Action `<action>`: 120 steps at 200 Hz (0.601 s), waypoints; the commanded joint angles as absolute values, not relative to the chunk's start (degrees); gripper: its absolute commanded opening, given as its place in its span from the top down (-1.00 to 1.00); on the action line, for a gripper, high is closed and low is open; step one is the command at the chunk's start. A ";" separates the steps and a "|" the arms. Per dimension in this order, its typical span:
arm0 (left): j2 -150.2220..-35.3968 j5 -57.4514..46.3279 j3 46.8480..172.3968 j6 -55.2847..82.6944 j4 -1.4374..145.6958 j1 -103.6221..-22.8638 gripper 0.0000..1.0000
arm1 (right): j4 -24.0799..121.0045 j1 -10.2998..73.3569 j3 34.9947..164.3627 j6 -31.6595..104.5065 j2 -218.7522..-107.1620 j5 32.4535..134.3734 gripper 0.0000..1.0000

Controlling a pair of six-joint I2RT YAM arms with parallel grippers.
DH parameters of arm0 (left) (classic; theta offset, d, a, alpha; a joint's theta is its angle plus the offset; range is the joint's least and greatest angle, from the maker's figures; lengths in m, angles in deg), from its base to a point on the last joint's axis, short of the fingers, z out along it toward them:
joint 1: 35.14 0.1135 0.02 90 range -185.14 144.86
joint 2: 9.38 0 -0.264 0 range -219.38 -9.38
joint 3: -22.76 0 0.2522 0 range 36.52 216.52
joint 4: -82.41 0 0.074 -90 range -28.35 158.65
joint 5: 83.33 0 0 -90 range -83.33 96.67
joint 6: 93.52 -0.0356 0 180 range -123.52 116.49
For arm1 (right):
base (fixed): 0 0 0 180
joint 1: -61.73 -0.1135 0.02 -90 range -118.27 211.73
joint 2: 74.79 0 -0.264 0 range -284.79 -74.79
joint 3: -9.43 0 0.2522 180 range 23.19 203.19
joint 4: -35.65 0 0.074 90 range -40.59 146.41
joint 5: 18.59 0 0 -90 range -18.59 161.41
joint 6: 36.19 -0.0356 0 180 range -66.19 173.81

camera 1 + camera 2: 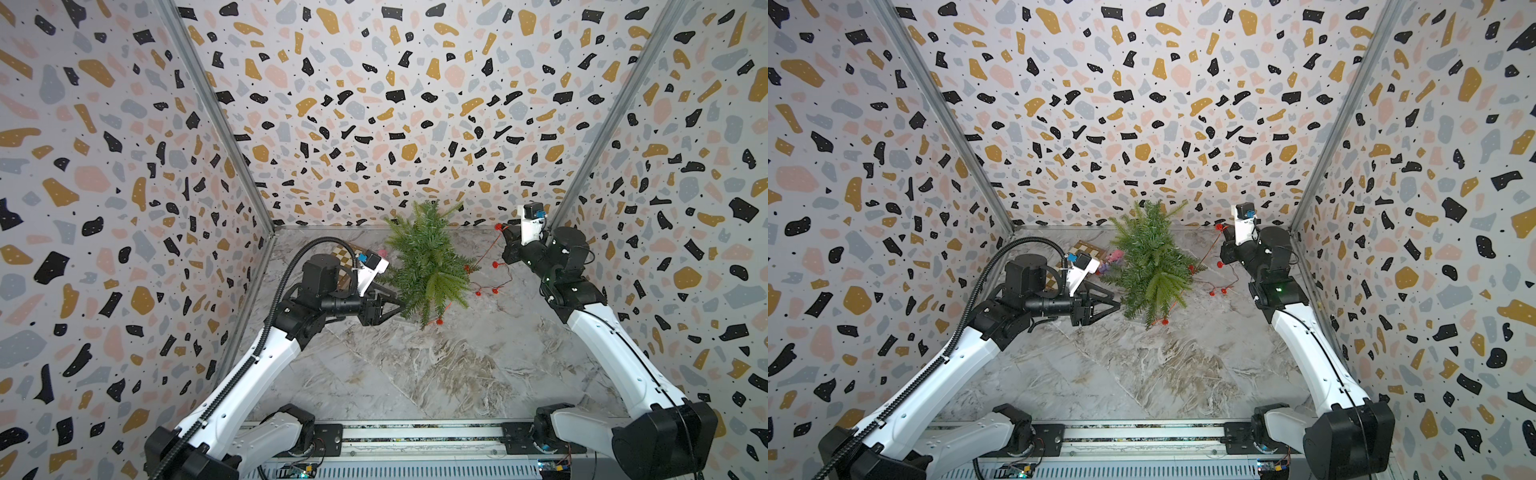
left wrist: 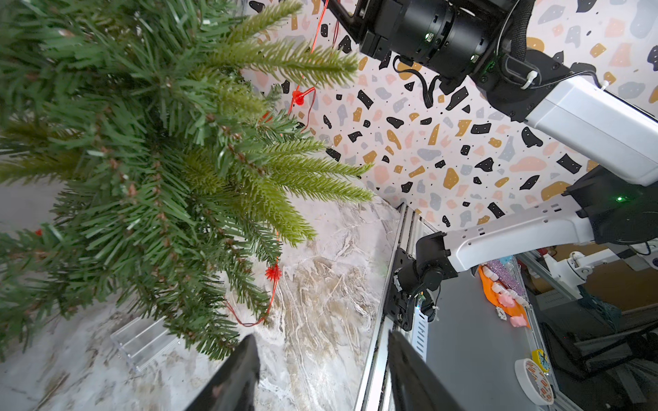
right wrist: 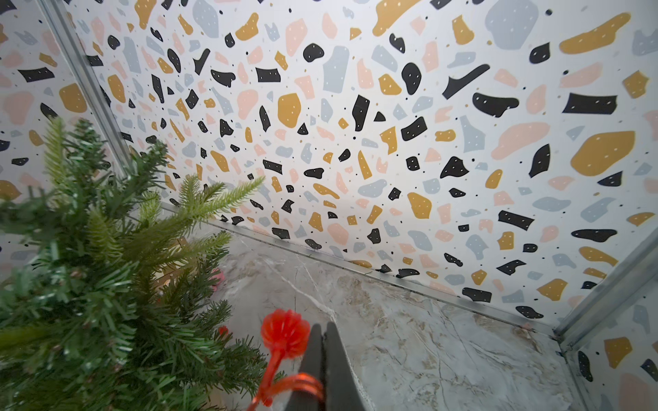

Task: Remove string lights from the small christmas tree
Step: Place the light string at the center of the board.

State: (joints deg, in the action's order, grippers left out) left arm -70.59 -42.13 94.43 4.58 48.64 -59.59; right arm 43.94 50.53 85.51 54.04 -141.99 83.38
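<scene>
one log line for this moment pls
right gripper: shut on string lights | left gripper: open, empty, beside small christmas tree | task: not done, lights partly in branches

so the little fake pine tree [image 1: 428,266] is two-tone green, the wire string with spiky ball bulbs [image 1: 495,264] is bright red-orange, the tabletop [image 1: 436,365] is grey-beige marble swirl and the walls [image 1: 374,104] are white terrazzo with black, mustard, pink and grey blobs

Marble table [image 1: 415,365] w/ tree [image 1: 428,266], chessboard [image 1: 1084,250]
</scene>
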 commanded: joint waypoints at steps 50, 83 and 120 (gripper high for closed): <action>-71.07 -43.51 96.90 3.48 52.10 -60.46 -0.15 | 47.20 48.68 91.59 56.19 -138.74 81.81 1.00; -71.76 -43.61 97.33 3.41 52.39 -60.72 -0.15 | 49.42 48.55 89.76 55.97 -137.12 80.01 1.00; -72.49 -43.61 97.95 3.34 52.39 -60.92 -0.15 | 49.37 48.29 89.04 55.93 -135.57 79.85 1.00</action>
State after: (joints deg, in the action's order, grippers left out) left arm -72.43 -42.37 95.72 4.52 50.08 -60.51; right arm 49.07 48.67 88.42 55.63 -137.71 80.71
